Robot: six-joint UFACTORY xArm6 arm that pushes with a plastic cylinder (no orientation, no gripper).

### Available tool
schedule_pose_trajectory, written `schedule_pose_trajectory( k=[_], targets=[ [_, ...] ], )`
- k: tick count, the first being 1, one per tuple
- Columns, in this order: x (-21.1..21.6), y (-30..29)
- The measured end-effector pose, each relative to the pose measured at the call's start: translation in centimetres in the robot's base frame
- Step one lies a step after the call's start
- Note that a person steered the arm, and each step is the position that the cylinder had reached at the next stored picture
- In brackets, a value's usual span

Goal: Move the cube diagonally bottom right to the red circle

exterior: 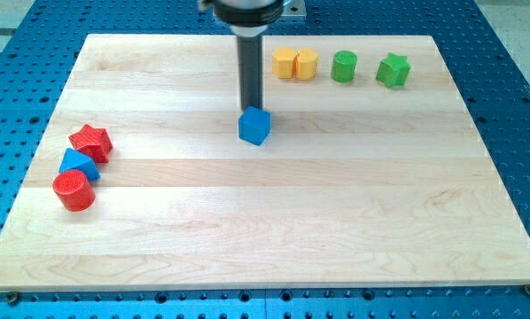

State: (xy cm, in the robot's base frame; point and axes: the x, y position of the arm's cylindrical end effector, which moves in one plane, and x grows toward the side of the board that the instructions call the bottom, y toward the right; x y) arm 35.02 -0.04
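A blue cube sits near the middle of the wooden board, toward the view's top. My tip stands low just behind the cube, partly hidden by it. A red circle lies at the board's left, toward the view's bottom. A blue triangular block rests against the red circle's upper side, and a red star sits just above that.
At the view's top right stand a yellow hexagon, a yellow cylinder, a green cylinder and a green star. The board lies on a blue perforated table.
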Motion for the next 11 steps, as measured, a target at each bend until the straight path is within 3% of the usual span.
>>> schedule_pose_trajectory(
  k=[1, 2, 3, 4, 5, 6, 8, 9, 11],
  targets=[
    [3.1, 1.3],
    [13.3, -1.6],
    [12.0, -7.3],
    [8.3, -6.4],
    [9.3, -12.6],
    [13.7, -14.8],
    [15.5, -12.4],
    [19.2, -16.3],
    [24.1, -10.7]
  ],
)
